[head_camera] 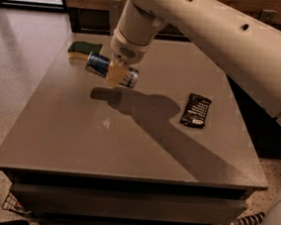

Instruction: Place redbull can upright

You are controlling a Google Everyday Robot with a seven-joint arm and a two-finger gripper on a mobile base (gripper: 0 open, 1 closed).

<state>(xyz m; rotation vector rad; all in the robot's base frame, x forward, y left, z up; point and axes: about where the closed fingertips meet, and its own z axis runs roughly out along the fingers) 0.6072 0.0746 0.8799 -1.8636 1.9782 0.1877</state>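
The redbull can (101, 66) is slim, blue and silver, and is held on its side, lifted above the grey table (127, 143); its shadow lies on the table below and to the right. My gripper (116, 75) hangs from the big white arm and is shut across the can's middle, one tan finger (116, 73) showing in front. The can's left end tilts slightly up.
A green-and-yellow sponge (84, 50) lies at the table's far left corner, just behind the can. A flat dark snack wrapper (196, 110) lies on the right side. The floor lies off the table's left edge.
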